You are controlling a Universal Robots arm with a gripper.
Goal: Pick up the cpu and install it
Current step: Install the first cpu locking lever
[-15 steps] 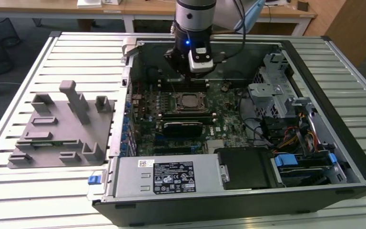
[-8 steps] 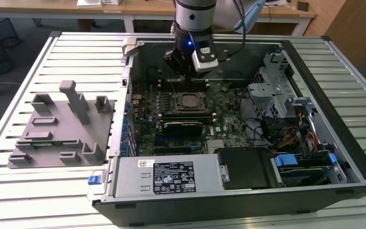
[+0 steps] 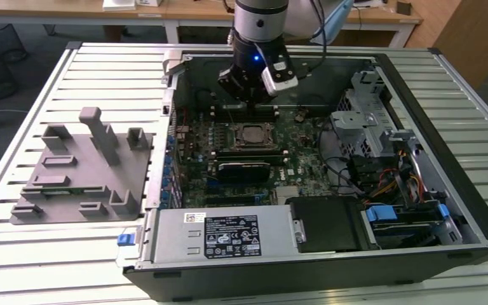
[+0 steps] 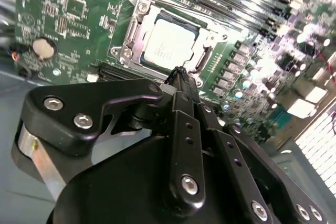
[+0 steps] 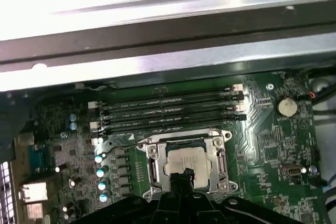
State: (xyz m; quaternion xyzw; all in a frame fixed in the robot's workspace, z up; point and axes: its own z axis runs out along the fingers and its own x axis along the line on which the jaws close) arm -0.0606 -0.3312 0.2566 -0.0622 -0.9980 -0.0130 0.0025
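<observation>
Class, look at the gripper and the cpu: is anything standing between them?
Nothing visible does. The cpu already lies inside the socket frame on the green board. In both wrist views the gripper hangs just above it with bare air between, and its tips hold nothing.

Open room above socket frame (image 5: 186, 162)

Silver cpu (image 4: 169, 47) seated in socket (image 4: 137, 11) on green motherboard (image 4: 73, 9), black claw (image 4: 180, 77) fingertips together just beside socket, coin battery (image 4: 43, 48) near socket.
</observation>
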